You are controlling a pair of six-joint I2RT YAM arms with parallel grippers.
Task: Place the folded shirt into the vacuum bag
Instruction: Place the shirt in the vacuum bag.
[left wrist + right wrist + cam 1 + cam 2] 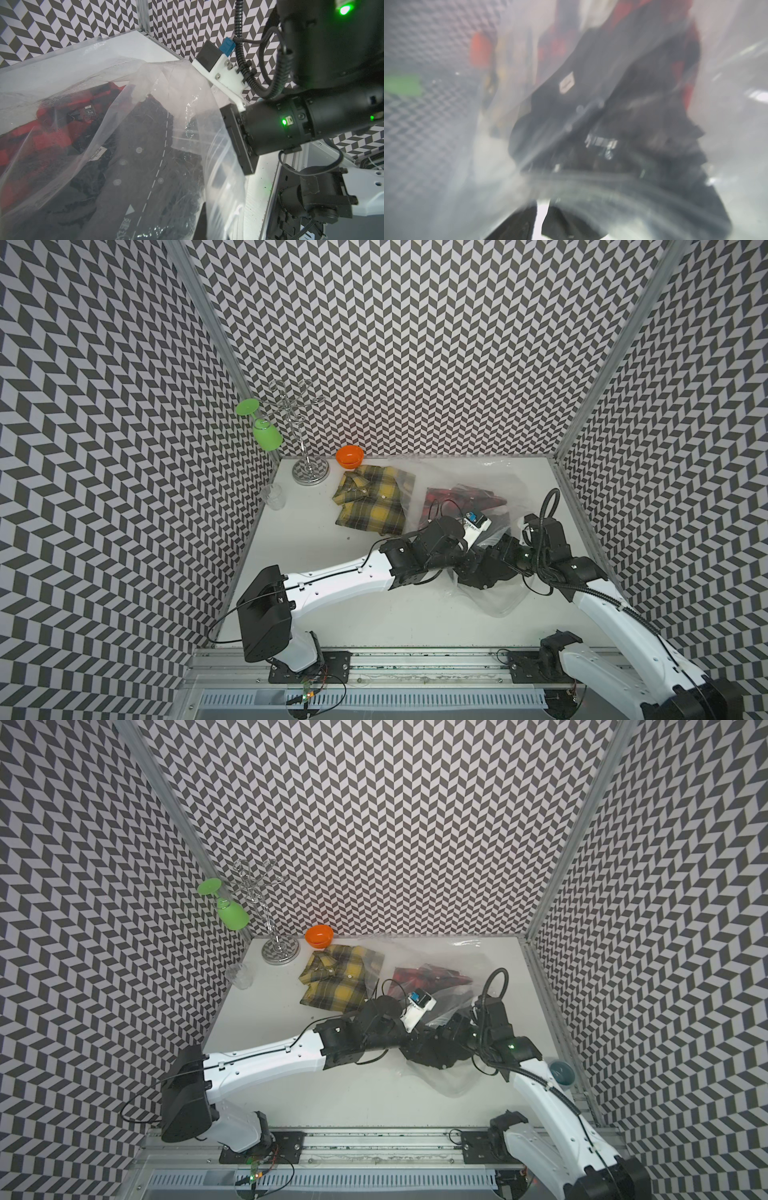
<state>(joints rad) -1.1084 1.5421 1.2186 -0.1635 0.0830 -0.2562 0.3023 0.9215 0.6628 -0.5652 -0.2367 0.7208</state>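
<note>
Clear vacuum bag (498, 601) contains a red-and-black shirt (453, 495); yellow plaid shirt (370, 502) lies outside. Left gripper (480, 547) is closed; right gripper (236, 143) unclear.

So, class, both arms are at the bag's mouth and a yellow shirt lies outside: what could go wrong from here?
The left arm and right arm crowd the mouth of the vacuum bag and might collide. The yellow plaid shirt seems to have one edge under the film, so tugging the bag may drag or unfold it. Film blurs the right wrist view, so any grip is hard to check.
</note>
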